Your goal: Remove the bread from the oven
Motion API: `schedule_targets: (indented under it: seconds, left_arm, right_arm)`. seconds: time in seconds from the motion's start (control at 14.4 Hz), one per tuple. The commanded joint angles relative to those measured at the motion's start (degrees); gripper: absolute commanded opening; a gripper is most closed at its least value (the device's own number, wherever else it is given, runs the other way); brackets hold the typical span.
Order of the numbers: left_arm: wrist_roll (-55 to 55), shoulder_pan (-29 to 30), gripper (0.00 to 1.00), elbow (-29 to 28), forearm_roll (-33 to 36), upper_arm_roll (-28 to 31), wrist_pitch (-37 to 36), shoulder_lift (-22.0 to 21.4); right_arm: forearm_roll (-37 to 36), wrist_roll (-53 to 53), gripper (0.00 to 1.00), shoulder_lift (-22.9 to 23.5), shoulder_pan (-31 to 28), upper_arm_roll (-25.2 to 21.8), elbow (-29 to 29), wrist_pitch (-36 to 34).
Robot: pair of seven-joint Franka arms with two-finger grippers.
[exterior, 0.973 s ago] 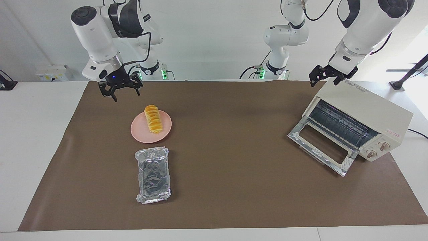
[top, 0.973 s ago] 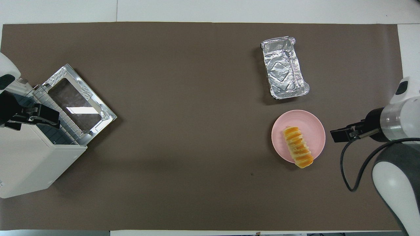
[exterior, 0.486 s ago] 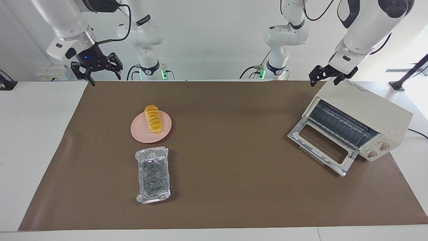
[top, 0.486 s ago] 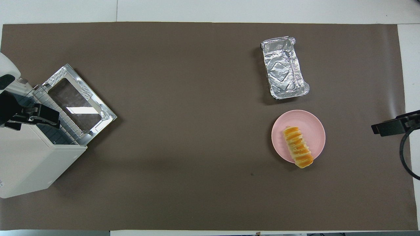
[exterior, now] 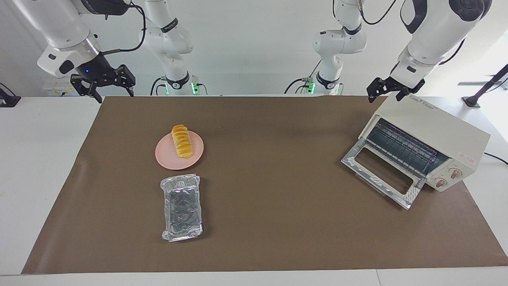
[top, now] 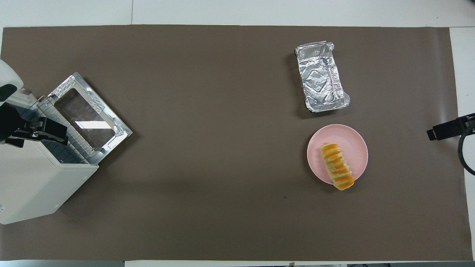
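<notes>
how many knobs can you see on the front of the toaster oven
2. Both round knobs sit on the front panel of the cream-white boxy toaster oven, beside its dropped glass door: one above, one below it. The overhead view hides that panel.

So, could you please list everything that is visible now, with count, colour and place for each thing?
bread: one, golden-orange, on the plate.
plate: one, pink, toward the right arm's end.
foil tray: one, silver, empty, beside the plate, farther from the robots.
oven: one, cream-white, door down, toward the left arm's end.
paper: one brown sheet, covering the table.
right gripper: open, raised over the paper's edge.
left gripper: open, over the oven's top.
</notes>
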Motion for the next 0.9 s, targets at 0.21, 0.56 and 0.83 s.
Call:
schedule_targets:
  seconds: [0.21,0.56,0.83]
  left_arm:
    - [-0.07,0.67,1.0,-0.07,-0.72,-0.3,-1.05,-0.69]
    - [-0.07,0.67,1.0,-0.07,-0.8,-0.3,-0.96,-0.69]
    - [-0.07,0.67,1.0,-0.07,-0.72,-0.21,-1.05,-0.69]
  right_arm:
    - [-3.12,1.37,1.0,0.21,0.47,0.57,-1.33,2.96]
    - [-3.04,1.37,1.0,0.04,0.65,0.57,-1.85,2.97]
    - [-2.77,1.46,1.0,0.04,0.56,0.65,-1.85,3.06]
